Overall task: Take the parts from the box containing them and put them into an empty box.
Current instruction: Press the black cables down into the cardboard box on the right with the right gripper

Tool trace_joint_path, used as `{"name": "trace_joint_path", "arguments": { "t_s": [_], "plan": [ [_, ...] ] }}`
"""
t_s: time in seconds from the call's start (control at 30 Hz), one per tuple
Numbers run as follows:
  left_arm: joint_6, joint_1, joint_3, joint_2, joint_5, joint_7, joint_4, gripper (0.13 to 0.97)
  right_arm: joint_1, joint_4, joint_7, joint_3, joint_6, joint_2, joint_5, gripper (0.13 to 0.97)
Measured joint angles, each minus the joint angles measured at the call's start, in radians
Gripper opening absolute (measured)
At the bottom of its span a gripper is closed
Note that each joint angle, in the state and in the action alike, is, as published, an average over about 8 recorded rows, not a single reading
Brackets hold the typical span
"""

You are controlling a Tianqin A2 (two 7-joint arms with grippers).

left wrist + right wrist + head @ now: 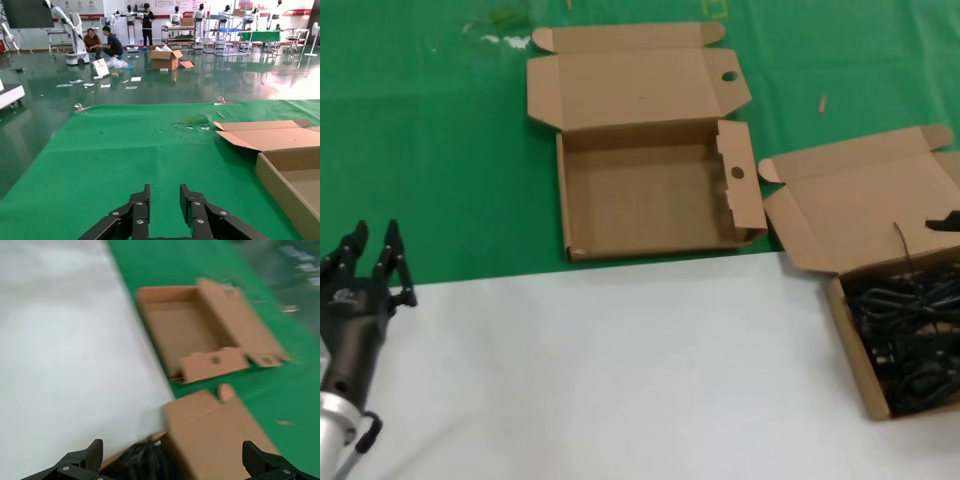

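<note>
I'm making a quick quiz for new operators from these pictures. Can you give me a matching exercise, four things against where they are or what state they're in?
Things:
1. box with punched holes
2. plain-lidded box
3. left gripper
4. right gripper

States:
A. wide open above the cables
B. holds a pile of black cables
C. open lid, nothing inside
D. slightly open, low at the left edge of the table

Pairs: 1-C, 2-B, 3-D, 4-A

Head overhead; wrists low; shared empty box [650, 190]
</note>
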Motion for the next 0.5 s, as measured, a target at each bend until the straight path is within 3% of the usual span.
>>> {"name": "trace_joint_path", "arguments": {
  "t_s": [0.23, 0.5],
  "plan": [
    [0.000, 0.000, 0.000, 0.000, 0.000, 0.000, 0.000, 0.254, 0.203, -0.091, -0.067, -0.133, -0.254, 0.069, -0.029, 0.966],
    [0.000, 0.000, 0.000, 0.000, 0.000, 0.000, 0.000, 0.175, 0.437, -0.235, -0.140, -0.289, -0.426, 0.001, -0.151, 0.947]
  ]
}}
